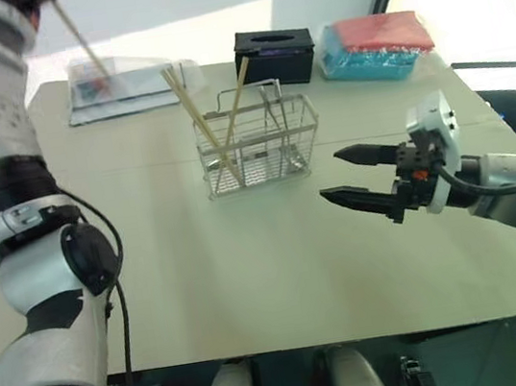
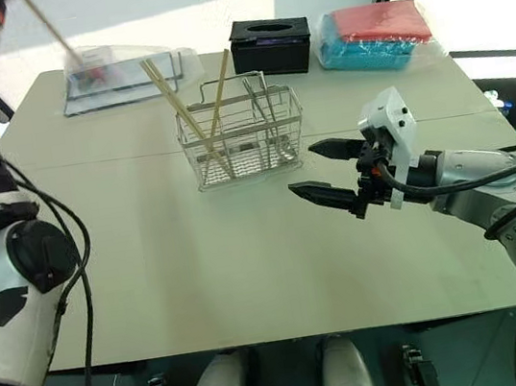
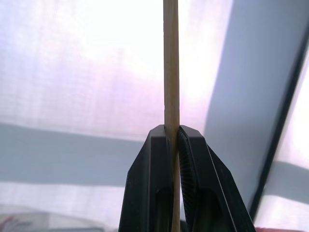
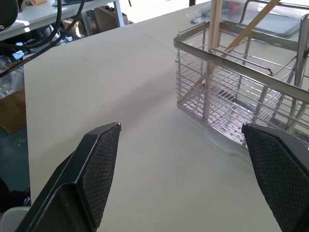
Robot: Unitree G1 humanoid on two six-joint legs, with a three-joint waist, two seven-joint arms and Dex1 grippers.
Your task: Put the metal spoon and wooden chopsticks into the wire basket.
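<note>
Upper left, the left gripper (image 3: pixel 173 133) pinches one wooden chopstick (image 3: pixel 171 63) high above the table (image 1: pixel 252 281); others lean in the wire basket (image 1: pixel 256 149) mid-frame. Next: steer it over a compartment. Right gripper (image 1: pixel 357 173) gapes empty

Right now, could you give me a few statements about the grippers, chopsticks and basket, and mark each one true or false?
1. The left gripper is shut on a wooden chopstick. True.
2. The right gripper holds a spoon. False: its fingers stand open with nothing between them.
3. Several chopsticks stand leaning in the wire basket. True.
4. The wire basket lies tipped on its side. False: it stands upright on the table.
5. A black tissue box sits beyond the basket. True.
</note>
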